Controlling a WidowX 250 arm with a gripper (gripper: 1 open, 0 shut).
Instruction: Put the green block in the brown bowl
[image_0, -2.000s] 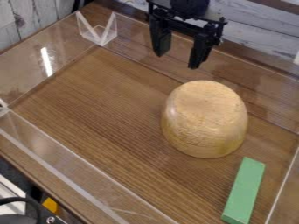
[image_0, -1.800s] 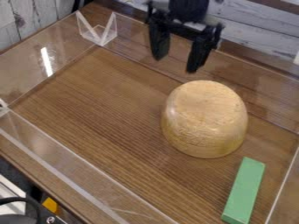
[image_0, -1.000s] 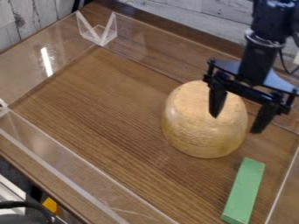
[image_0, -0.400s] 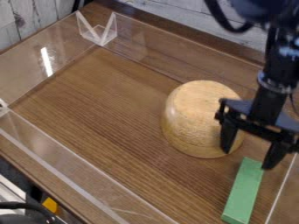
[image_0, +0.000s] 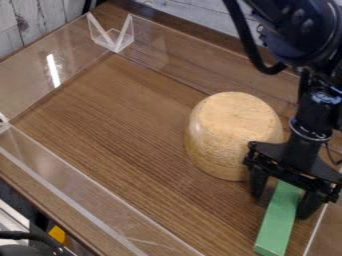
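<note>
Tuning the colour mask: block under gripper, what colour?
Bright green block, plain, clear in the camera view.

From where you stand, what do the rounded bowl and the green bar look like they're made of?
The brown bowl looks like light, smooth, matte wood: faint speckles show on its dome. The green block is plain, uniformly bright green, possibly painted wood or plastic; I can't tell which.

The green block (image_0: 279, 226), a flat bright bar, lies on the wooden surface (image_0: 120, 120) near the lower right corner. The brown bowl (image_0: 230, 133), light tan and dome-like, sits close beside it.
</note>
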